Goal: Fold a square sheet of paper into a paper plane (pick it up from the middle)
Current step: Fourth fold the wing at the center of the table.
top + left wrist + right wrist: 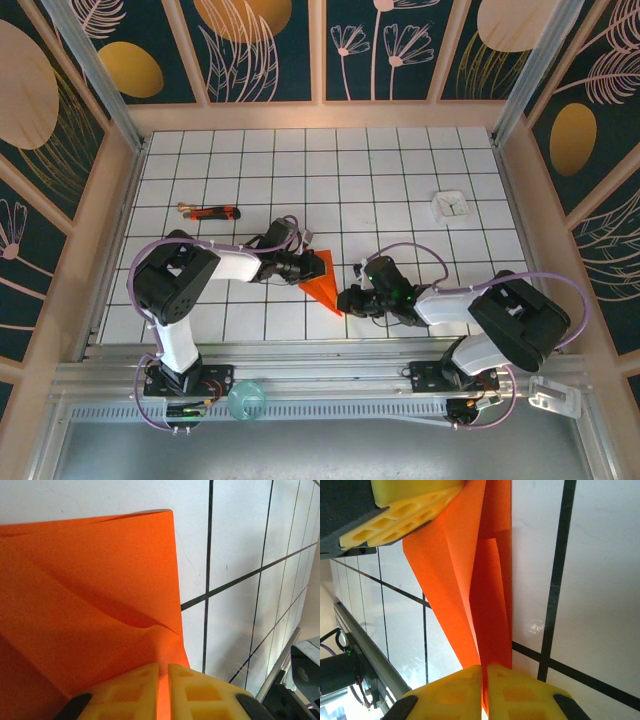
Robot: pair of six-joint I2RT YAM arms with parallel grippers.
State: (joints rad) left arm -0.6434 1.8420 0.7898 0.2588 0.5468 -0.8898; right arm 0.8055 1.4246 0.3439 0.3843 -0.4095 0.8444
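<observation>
The folding is looking well advanced. The paper plane (322, 279) is being held between the two grippers, just toward 6 o'clock of the middle of the bench (400, 170). It is already showing as a narrow orange-red wedge rather than a flat square, with its wide end toward 12 o'clock and its point toward 5 o'clock.

The left gripper (300, 266) is reaching in from 9 o'clock and clamping the wide end. Its wrist camera is showing the yellow fingers (125, 690) pressed together on a sliver of orange, with a small buckle in the paper just ahead of the pinch. The right gripper (350, 300) is coming in from 4 o'clock and pinching the pointed end. Its fingers (515, 690) are likewise closed on layered paper, and overlapping flaps and a long crease are running away toward the left gripper.

So the nose folds and the lengthwise fold appear done. The wings are probably what is remaining, though the paper is partly behind the grippers, so that is hard to judge. After that come sharpening the creases, setting the plane down and letting go.

The red-and-black tool (210, 211) at 10 o'clock and the small white square (450, 206) at 2 o'clock are lying well apart from the work.
</observation>
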